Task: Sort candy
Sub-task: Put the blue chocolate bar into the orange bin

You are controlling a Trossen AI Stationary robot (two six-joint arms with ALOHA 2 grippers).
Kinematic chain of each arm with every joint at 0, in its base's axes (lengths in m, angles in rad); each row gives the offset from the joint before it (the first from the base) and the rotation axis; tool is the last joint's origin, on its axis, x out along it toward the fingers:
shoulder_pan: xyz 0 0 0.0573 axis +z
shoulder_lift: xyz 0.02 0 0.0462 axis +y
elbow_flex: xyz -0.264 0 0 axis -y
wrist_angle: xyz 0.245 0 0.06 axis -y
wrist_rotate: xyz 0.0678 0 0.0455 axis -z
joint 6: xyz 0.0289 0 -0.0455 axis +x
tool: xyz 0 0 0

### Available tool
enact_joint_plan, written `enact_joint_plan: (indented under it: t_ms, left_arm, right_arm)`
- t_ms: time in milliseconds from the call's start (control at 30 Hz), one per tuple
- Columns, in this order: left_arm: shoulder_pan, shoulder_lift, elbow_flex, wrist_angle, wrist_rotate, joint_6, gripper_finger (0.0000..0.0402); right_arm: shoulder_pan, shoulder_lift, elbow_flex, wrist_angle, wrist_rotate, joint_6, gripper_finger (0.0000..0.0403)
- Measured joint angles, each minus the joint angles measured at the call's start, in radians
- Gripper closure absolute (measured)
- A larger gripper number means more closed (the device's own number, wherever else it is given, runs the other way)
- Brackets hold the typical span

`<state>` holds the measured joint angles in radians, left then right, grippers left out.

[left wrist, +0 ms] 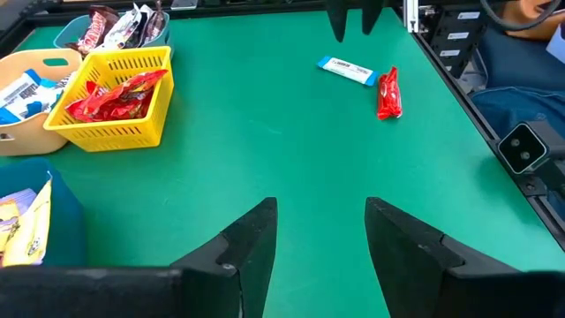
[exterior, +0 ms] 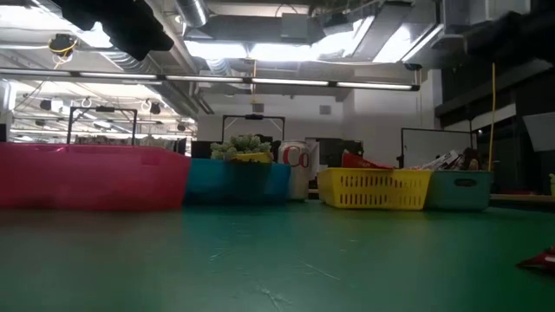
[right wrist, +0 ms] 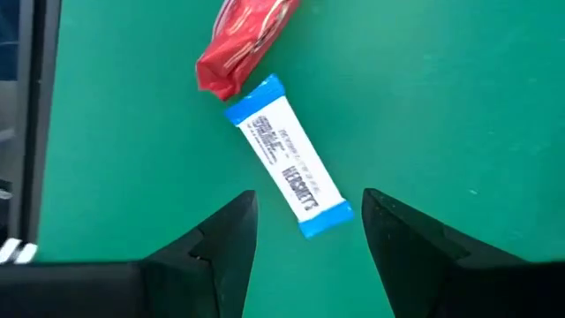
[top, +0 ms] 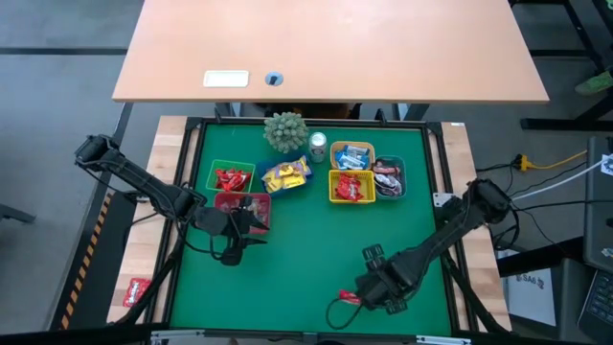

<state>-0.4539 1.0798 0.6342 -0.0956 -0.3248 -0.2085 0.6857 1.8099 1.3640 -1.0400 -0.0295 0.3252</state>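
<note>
High view: right gripper [top: 356,297] hovering over the green surface [top: 306,259], well apart from the yellow bin [top: 351,187] toward the near edge; left gripper [top: 257,226] hanging beside the pink bin [top: 244,204].

Low view: showing the pink bin [exterior: 91,176], blue bin [exterior: 238,181], silver can [exterior: 297,169] and yellow bin [exterior: 375,188] in a row.

Left wrist view: fingers [left wrist: 252,247] standing spread, holding nothing; blue-and-white candy [left wrist: 347,70] and red candy [left wrist: 388,93] lying loose, well apart from the yellow bin [left wrist: 119,102].

Right wrist view: fingers [right wrist: 225,238] standing spread just short of the blue-and-white candy [right wrist: 287,168], its far end touching the red candy [right wrist: 243,44].
</note>
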Motion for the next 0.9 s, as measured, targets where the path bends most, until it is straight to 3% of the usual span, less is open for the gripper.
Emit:
enact_joint_plan:
  t_ms: [367,900]
  left_arm:
    - [0.000,0.000,0.000,0.000,0.000,-0.001,0.0241]
    - [0.000,0.000,0.000,0.001,-0.001,-0.001,0.0241]
  right_arm:
    - [0.006,0.000,-0.148,0.163,0.001,-0.001,0.0198]
    - [0.008,0.003,-0.212,0.251,-0.016,-0.023,0.0198]
